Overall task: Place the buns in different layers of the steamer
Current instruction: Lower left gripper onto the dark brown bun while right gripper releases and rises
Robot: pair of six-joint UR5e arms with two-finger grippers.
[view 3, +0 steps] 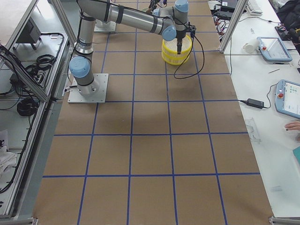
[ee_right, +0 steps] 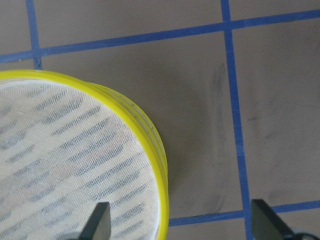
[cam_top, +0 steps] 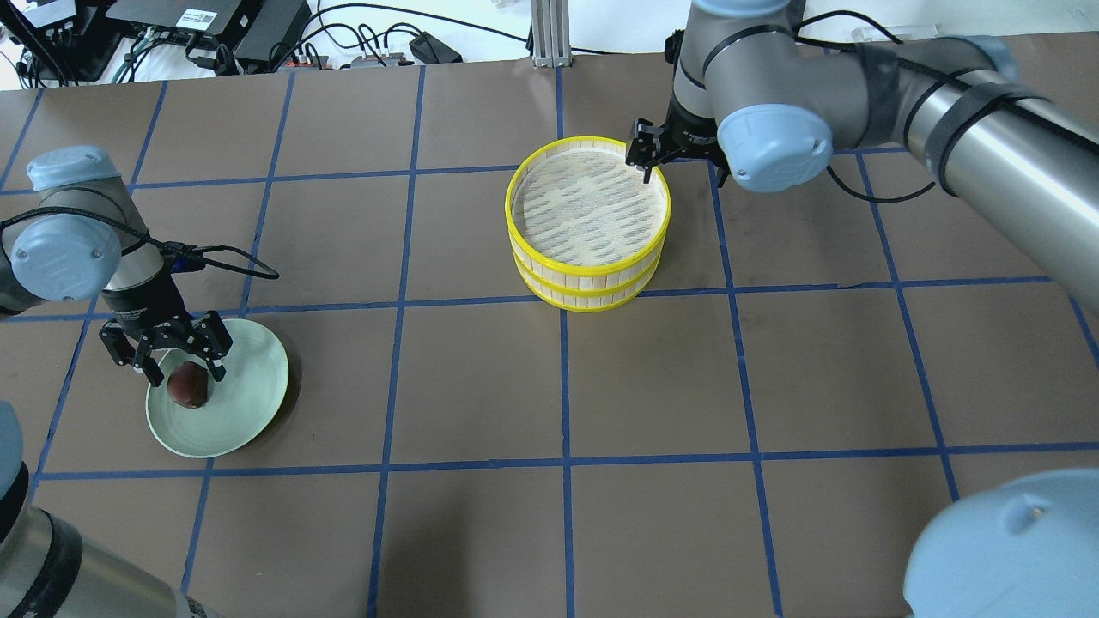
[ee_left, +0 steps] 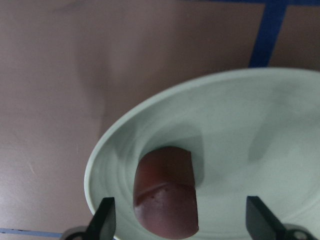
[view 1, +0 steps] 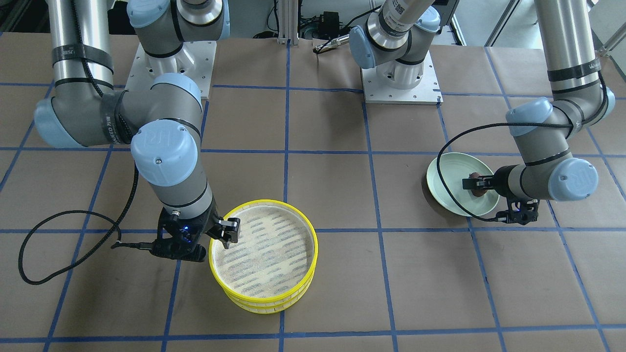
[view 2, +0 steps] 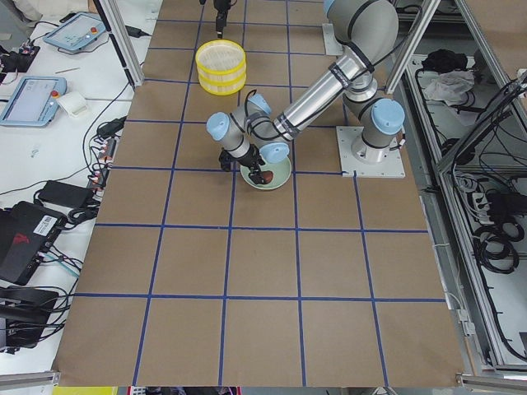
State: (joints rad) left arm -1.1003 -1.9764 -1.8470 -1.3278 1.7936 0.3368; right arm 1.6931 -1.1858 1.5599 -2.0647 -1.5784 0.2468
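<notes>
Well apart from the steamer [cam_top: 592, 275], our left hand [cam_top: 187, 374] is spread around the bun [cam_top: 188, 390]; our right hand [cam_top: 644, 163] is spread astride the steamer's rim.

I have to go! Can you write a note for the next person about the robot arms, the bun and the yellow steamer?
Left tool: open, low over the mint-green plate, one finger on each side of the reddish-brown bun, not gripping it.
Right tool: open, straddling the rim of the top steamer tray, stacked on the bottom tray.
Done: no bun visibly placed; top mesh bare, bottom tray's inside hidden, no cream-white bun in view.
Left: grasp the bun and put it in a tray.
</notes>
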